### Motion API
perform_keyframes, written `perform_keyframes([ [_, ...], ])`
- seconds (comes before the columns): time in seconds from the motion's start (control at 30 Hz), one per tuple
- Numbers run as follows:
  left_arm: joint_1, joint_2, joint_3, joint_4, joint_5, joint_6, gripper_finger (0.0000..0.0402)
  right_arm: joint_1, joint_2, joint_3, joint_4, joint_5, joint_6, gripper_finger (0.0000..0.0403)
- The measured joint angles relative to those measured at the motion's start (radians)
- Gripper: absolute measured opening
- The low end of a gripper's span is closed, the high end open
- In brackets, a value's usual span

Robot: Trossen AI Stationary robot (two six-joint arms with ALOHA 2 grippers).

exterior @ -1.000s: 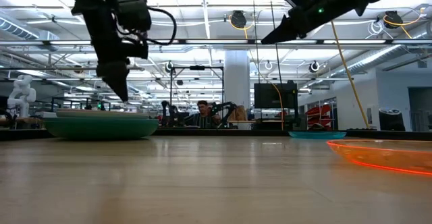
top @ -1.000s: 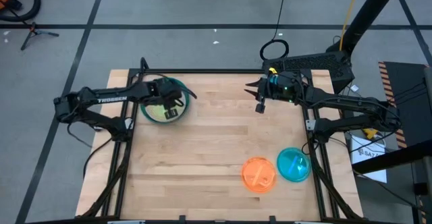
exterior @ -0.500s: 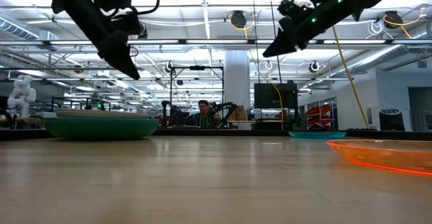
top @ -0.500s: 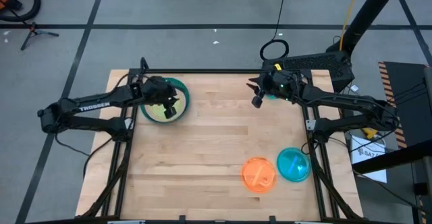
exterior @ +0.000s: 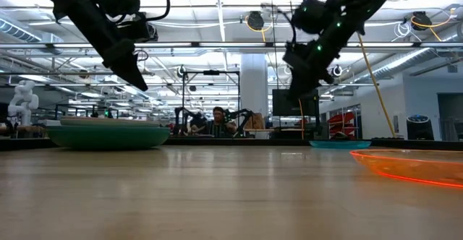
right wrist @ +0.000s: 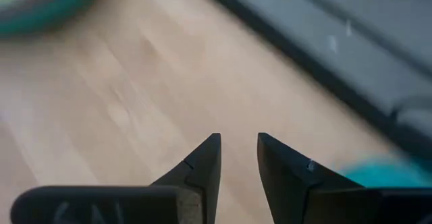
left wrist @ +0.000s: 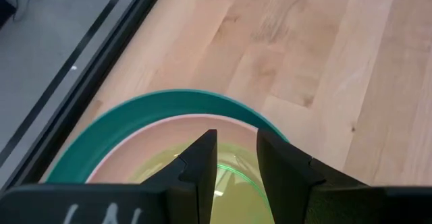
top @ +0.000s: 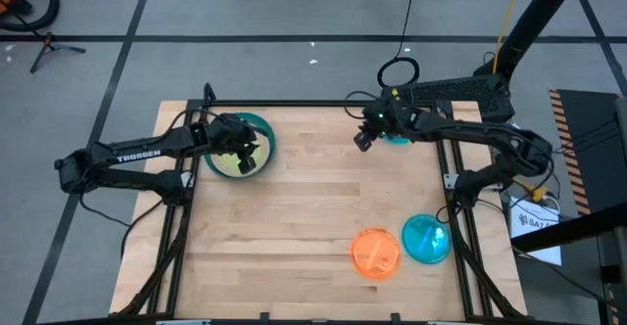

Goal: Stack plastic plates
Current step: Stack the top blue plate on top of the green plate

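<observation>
High view — left hand (top: pixel 249 156) slightly parted, empty, over plate stack (top: pixel 263 130), right hand (top: pixel 361 139) likewise — aloft.

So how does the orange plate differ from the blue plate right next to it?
The orange plate is orange and lies further in from the table's right edge; the blue plate is blue-teal and sits nearer that edge, by the frame. Both are round, translucent, similar in size, flat on the table, with no gripper near.

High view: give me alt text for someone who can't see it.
Seen from above, the left gripper hovers over a plate stack at the wooden table's far left, lime plate on top. The right gripper hangs near the far right; an orange plate and blue plate lie near right.
</observation>
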Motion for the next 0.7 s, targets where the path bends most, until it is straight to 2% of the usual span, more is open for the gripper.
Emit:
perform_keyframes([
  [0.17,0.000,0.000,0.000,0.000,0.000,-0.011,0.0113,-0.047,0.057,0.006,-0.163,-0.001,0.137,0.0090],
  [0.3,0.000,0.000,0.000,0.000,0.000,-0.012,0.0113,-0.085,0.091,0.006,-0.232,-0.001,0.187,0.0098],
  [0.4,0.000,0.000,0.000,0.000,0.000,-0.013,0.0113,-0.108,0.114,0.006,-0.225,0.003,0.212,0.0110],
  [0.5,0.000,0.000,0.000,0.000,0.000,-0.015,0.0113,-0.132,0.139,0.006,-0.219,0.050,0.245,0.0122],
  [0.7,0.000,0.000,0.000,-0.001,0.000,-0.019,0.0113,-0.167,0.182,0.006,-0.210,0.052,0.252,0.0127],
])
